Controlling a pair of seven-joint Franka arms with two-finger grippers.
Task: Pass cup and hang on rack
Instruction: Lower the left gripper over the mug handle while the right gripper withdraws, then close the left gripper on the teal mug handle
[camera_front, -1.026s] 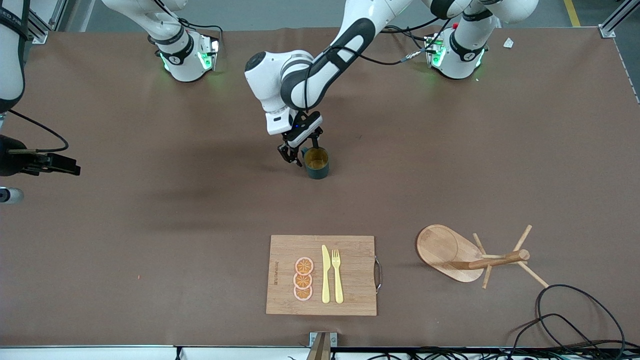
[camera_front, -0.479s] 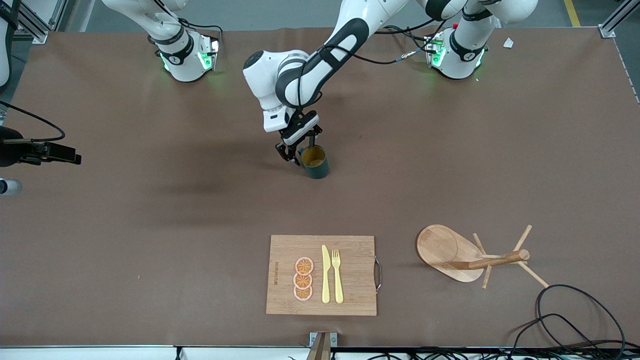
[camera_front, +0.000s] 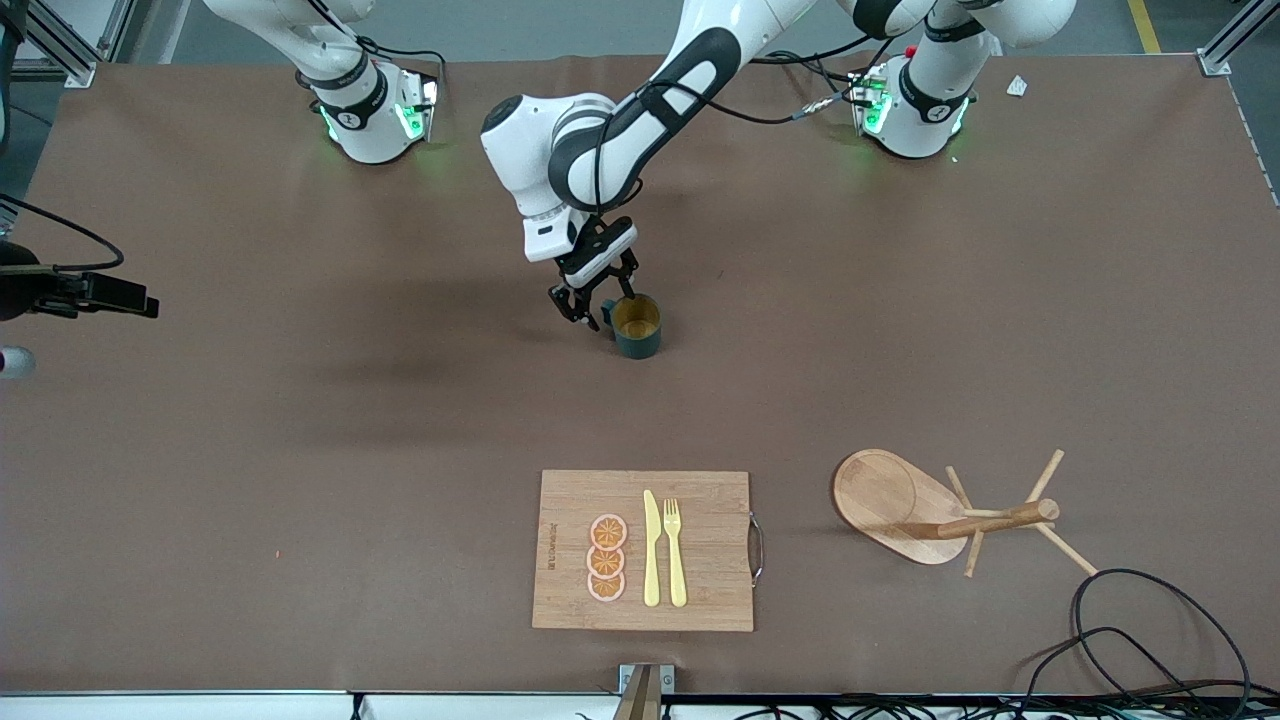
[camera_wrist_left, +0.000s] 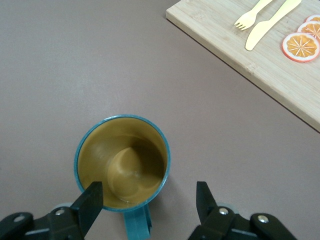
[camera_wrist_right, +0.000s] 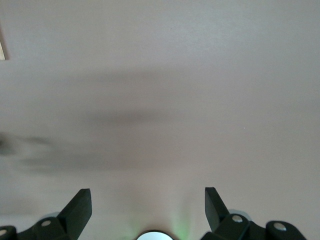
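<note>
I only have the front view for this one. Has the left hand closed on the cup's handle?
Observer: No. In the left wrist view the left hand is open, and the handle sits in the gap between its fingers, not pinched.
Operator: Is either finger touching the cup?
Observer: One finger shows over the rim of the cup. I cannot tell whether they touch. The other finger is well apart from it.
Operator: The right hand is barely in my view, at the edge. Is it holding anything?
Observer: No. In the right wrist view the right hand is open with nothing between its fingers, moving over the table.
</note>
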